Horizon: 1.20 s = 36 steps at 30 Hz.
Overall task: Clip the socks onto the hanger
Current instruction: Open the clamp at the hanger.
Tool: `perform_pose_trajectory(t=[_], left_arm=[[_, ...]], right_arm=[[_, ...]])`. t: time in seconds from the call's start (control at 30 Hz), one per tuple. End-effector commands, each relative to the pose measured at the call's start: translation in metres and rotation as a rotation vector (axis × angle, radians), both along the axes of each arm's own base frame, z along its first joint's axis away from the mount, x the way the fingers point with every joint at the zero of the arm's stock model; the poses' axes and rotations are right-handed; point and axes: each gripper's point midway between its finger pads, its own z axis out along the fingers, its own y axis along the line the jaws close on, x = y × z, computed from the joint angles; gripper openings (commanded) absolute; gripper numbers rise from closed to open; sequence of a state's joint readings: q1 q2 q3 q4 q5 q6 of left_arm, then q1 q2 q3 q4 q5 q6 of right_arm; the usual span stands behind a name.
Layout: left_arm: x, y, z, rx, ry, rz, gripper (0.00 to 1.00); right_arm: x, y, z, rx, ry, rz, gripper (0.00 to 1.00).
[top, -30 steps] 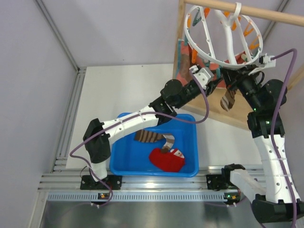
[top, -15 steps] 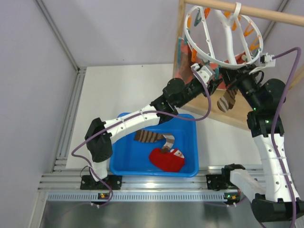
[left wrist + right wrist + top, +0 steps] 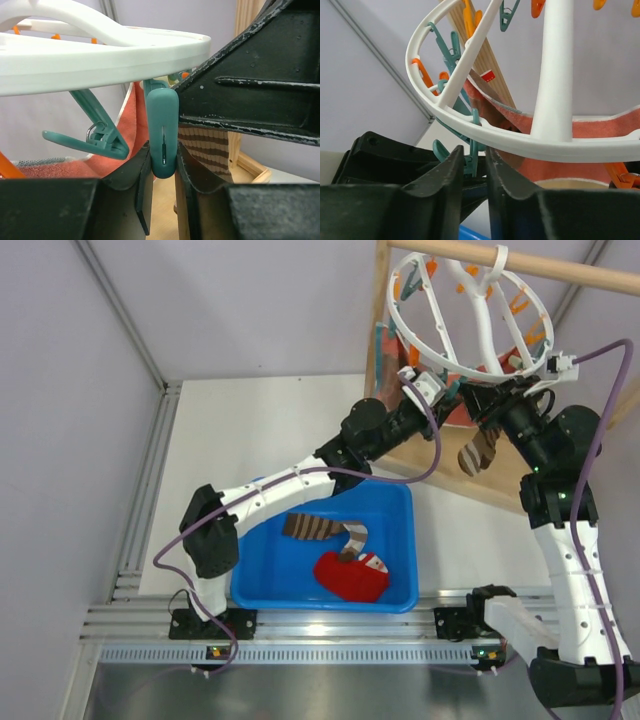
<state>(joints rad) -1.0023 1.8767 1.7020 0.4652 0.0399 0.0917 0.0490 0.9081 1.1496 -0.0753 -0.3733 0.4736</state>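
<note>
The white ring hanger (image 3: 400, 325) hangs from a wooden bar, rimmed with orange and teal clothespins. My left gripper (image 3: 437, 390) reaches up to its near rim. In the left wrist view it (image 3: 162, 150) is shut on the tail of a teal clothespin (image 3: 162, 120) under the rim (image 3: 100, 55). My right gripper (image 3: 490, 412) is just right of it, jaws nearly closed, and a brown striped sock (image 3: 478, 453) hangs below it. This sock shows behind the pin (image 3: 205, 150). In the right wrist view the gripper (image 3: 474, 150) is just below the rim (image 3: 470, 125).
A blue bin (image 3: 413, 540) near the arm bases holds another brown striped sock (image 3: 312, 528) and a red Santa sock (image 3: 352, 575). The wooden frame (image 3: 440, 465) stands behind the hanger. A salmon-pink cloth (image 3: 385, 360) hangs against it.
My left gripper has come down slightly and moved further in to the hanger's rim. The brown striped sock under my right gripper has swung slightly and hangs straighter.
</note>
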Motion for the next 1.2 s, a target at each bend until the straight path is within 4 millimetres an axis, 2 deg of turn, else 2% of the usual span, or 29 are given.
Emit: perform_pose_trajectory(t=[0.0,0.03,0.13,0.43,0.67,0.87,1.0,1.17], left_arm=[[-0.009,0.007,0.032,-0.076,-0.058,-0.049,0.07],[-0.009,0.007,0.031,-0.074,-0.058,-0.054,0.06],[-0.010,0.009,0.029,-0.069,-0.054,-0.075,0.03],[-0.016,0.009,0.030,-0.068,-0.041,-0.124,0.00],[-0.018,0.009,0.033,-0.067,-0.039,-0.144,0.00],[-0.022,0.009,0.036,-0.067,-0.048,-0.166,0.00],[-0.024,0.008,0.037,-0.065,-0.052,-0.175,0.00],[-0.025,0.007,0.033,-0.059,-0.047,-0.188,0.00]], right_arm=[[-0.009,0.001,0.011,-0.040,-0.045,0.014,0.30],[-0.011,0.000,0.014,-0.043,-0.050,0.012,0.39],[-0.016,0.001,0.019,-0.066,-0.072,0.026,0.51],[-0.030,0.005,0.041,-0.083,-0.141,0.059,0.58],[-0.030,0.015,0.042,-0.050,-0.113,0.134,0.68],[-0.011,0.016,0.027,-0.034,-0.059,0.137,0.70],[-0.003,0.014,0.026,-0.021,-0.060,0.119,0.69],[0.003,0.012,0.032,0.012,-0.082,0.106,0.61]])
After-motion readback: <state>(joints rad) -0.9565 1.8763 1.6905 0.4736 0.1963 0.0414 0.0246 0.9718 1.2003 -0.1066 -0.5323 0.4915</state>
